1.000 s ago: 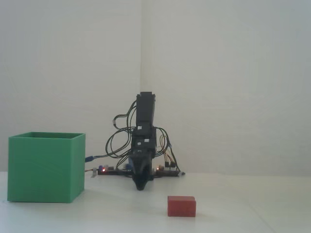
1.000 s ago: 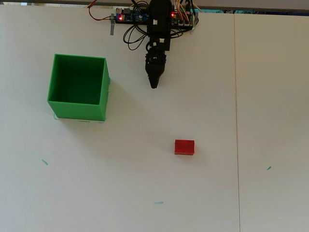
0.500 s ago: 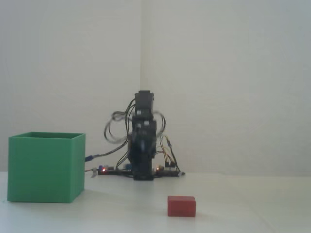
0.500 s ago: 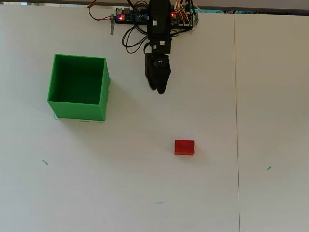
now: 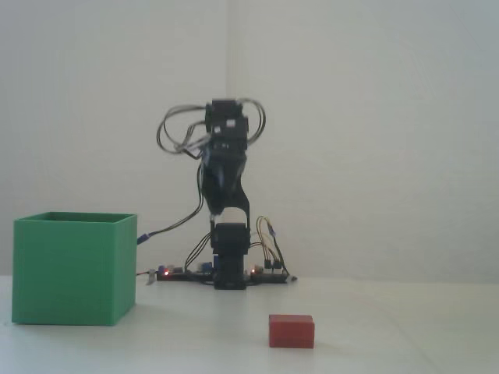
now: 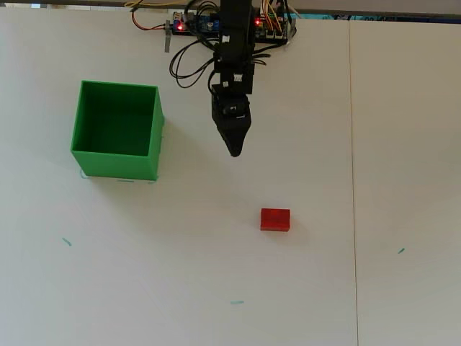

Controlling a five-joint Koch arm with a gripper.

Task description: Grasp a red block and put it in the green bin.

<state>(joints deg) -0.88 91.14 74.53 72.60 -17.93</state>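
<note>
Red block (image 6: 275, 219) sits flat on the white table (image 6: 360, 288), alone, nothing touching it — in the overhead view it lies below and a bit right of the arm, well apart from the green bin (image 6: 115, 130) at upper left. It looks like a small solid brick with matte faces: probably light, rigid, not fragile, and not slippery, so a plain pinch should hold. It is wider than tall, so I'd take it across the short horizontal span, jaws on the two long side faces, centred, coming straight down. Bin is open-topped and reads empty in the overhead view; thin walls, likely easy to nudge, so clear the rim. Gripper (image 6: 234, 150) is raised off the table, pointing toward the block, holding nothing; its tip reads as one dark wedge, so I cannot tell whether it's spread or closed. In the fixed view the arm (image 5: 222, 179) is folded high above its base.
</note>
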